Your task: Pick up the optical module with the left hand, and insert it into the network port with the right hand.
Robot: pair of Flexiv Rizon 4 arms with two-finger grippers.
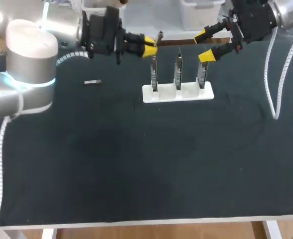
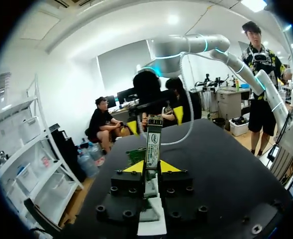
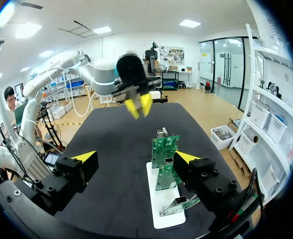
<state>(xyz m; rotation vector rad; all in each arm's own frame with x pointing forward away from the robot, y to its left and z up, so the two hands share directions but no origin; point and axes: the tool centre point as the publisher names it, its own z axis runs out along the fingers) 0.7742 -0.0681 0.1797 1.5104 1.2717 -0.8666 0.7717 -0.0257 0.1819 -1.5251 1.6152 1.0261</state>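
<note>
My left gripper (image 1: pixel 148 46) hovers above the table behind the left circuit board, shut on a slim silver optical module (image 1: pixel 159 36). In the left wrist view the module (image 2: pixel 152 143) stands upright between the yellow tips (image 2: pixel 152 167). My right gripper (image 1: pixel 204 46) hangs open and empty above the right board, facing the left one. Three green circuit boards (image 3: pixel 162 148) with network ports stand upright in a white base (image 1: pixel 178 93); in the right wrist view they lie just inside the gripper's (image 3: pixel 136 157) one finger, with the left gripper (image 3: pixel 138 105) further ahead.
A second small silver module (image 1: pixel 92 82) lies flat on the black table mat, left of the white base. The white cable (image 1: pixel 273 84) of my right arm hangs down over the mat's right side.
</note>
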